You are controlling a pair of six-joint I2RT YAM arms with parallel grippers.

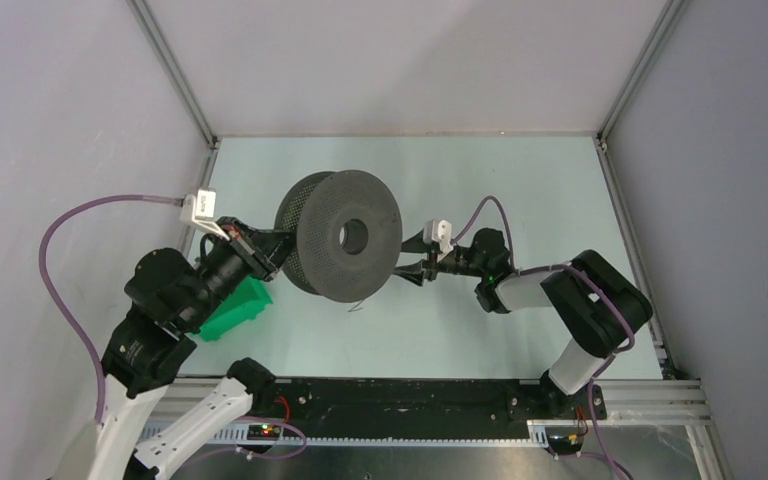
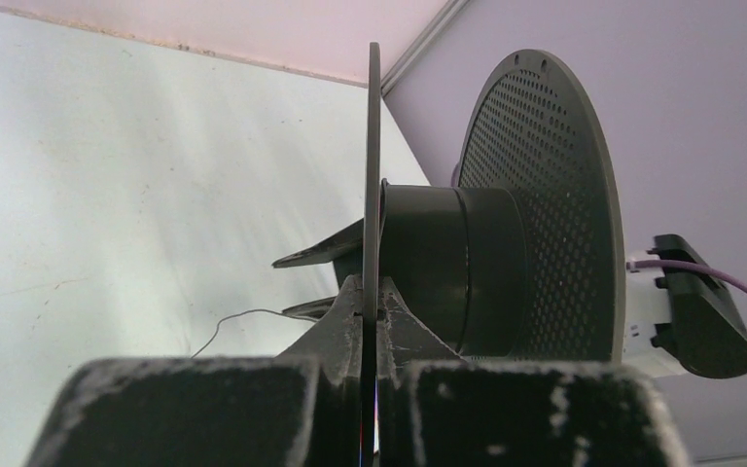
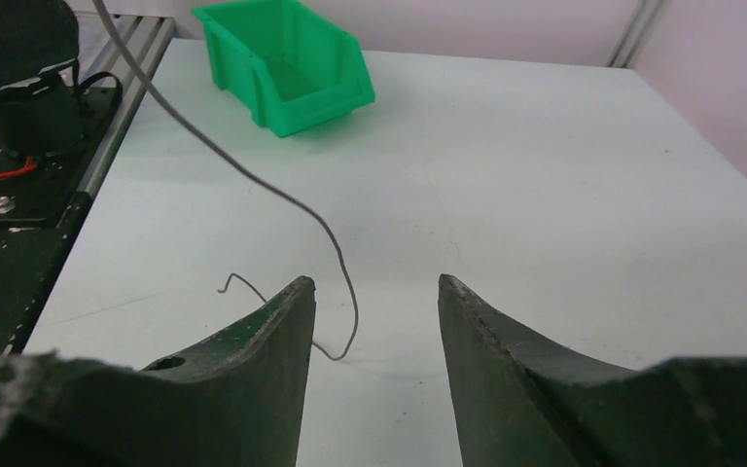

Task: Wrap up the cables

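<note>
A dark grey spool [image 1: 345, 235] is held on edge above the table, and my left gripper [image 1: 265, 250] is shut on the rim of its thin flange [image 2: 372, 175]. The left wrist view shows both fingertips pressed against that flange at the left gripper [image 2: 371, 304]. The cable, a thin black wire [image 3: 253, 180], hangs down from the spool and curls above the table [image 1: 357, 303]. My right gripper [image 1: 410, 257] sits just right of the spool and is open. In the right wrist view the wire passes loose through the gap of the right gripper [image 3: 374, 284], close to its left finger and not pinched.
A green bin [image 1: 235, 312] stands on the table under the left arm, and it also shows at the far end in the right wrist view [image 3: 292, 63]. Grey walls close the table on three sides. The black base rail [image 1: 410, 400] runs along the near edge.
</note>
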